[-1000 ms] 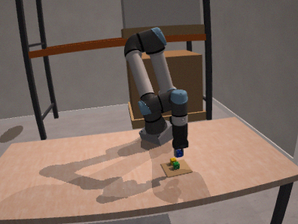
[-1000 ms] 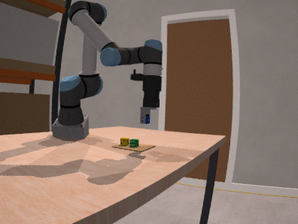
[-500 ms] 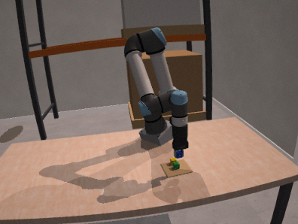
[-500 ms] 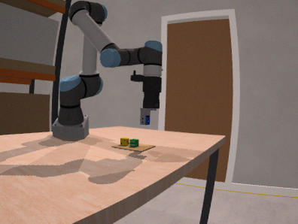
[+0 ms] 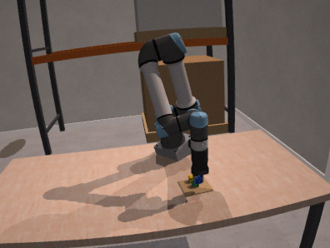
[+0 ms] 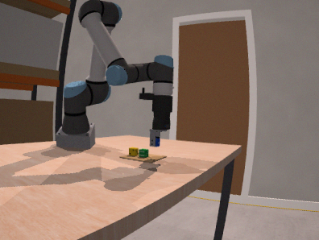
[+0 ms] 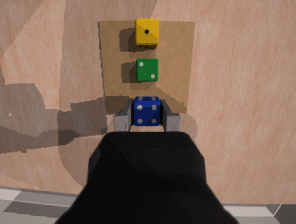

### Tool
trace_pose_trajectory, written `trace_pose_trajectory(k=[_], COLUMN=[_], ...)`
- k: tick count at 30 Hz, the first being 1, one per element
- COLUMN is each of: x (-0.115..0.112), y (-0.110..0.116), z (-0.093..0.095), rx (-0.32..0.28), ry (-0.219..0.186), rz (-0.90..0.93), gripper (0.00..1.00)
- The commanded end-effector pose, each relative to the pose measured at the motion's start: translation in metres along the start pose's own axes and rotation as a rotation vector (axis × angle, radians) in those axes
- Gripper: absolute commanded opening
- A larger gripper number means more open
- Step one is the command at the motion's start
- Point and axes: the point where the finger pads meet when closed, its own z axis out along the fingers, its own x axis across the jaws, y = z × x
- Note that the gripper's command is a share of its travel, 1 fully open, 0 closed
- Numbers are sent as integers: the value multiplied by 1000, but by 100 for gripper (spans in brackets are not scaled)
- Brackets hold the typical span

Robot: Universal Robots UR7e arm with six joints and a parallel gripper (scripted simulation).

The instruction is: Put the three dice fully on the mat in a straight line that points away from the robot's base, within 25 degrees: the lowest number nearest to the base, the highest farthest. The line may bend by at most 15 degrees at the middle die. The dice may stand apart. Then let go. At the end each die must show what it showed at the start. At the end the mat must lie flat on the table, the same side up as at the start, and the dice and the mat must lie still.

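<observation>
Blue die point(image 7: 146, 111), four up, hangs clamped in the gripper point(image 7: 146, 119) above the mat's point(image 7: 112, 60) near edge, in line behind the green die point(image 7: 147, 70) and yellow die point(image 7: 147, 31). Risk: released here, it may straddle the edge or tumble.

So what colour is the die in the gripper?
Blue die, four white dots up, held by the gripper. Wrist view shows it best.

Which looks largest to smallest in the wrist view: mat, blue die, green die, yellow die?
1. Mat.
2. Blue die, held in the hand, but it is nearer the camera, so this is unsure.
3. Green die and yellow die look alike.
</observation>
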Motion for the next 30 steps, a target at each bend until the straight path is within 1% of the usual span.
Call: trace_pose_trajectory(k=[1, 3, 5, 11, 30], x=[0, 0, 0, 0, 0], y=[0, 0, 0, 0, 0], z=[23, 30, 30, 41, 42], rx=[-1, -1, -1, -1, -1], ry=[0, 0, 0, 0, 0], rz=[0, 0, 0, 0, 0], gripper=[57, 57, 57, 57, 57])
